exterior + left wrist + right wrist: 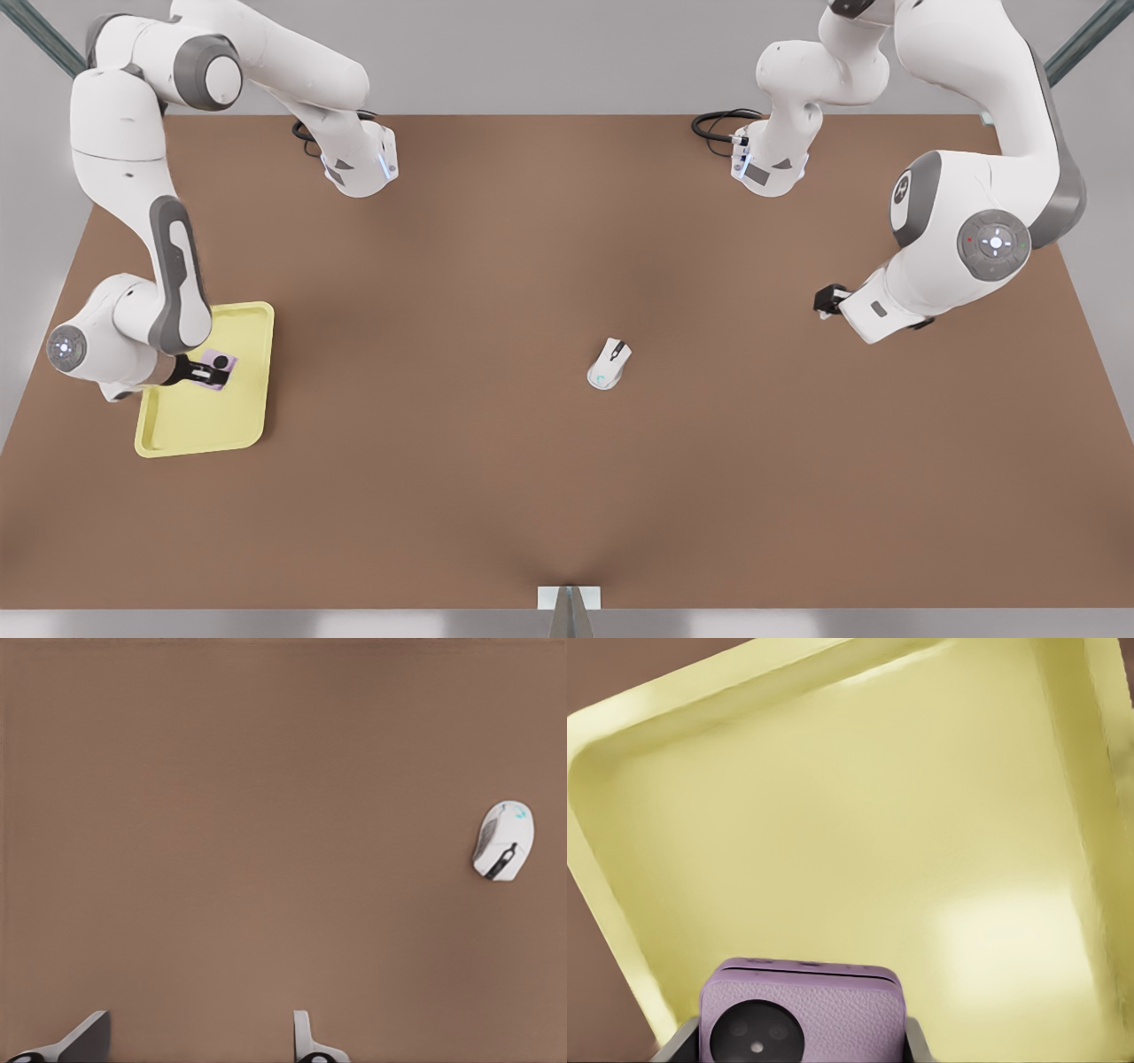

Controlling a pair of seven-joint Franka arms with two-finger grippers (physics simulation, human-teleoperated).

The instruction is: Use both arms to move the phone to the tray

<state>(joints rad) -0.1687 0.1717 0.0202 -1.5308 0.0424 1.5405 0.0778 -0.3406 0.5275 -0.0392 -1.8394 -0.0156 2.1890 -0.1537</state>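
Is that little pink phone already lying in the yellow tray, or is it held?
Held. The right gripper clasps the phone between its fingers over the tray; whether it touches the floor, cannot tell. The left gripper waits, open.

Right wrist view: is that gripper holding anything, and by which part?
Yes. The right gripper grips the pale pink square phone by its two opposite side edges, above the pale yellow tray.
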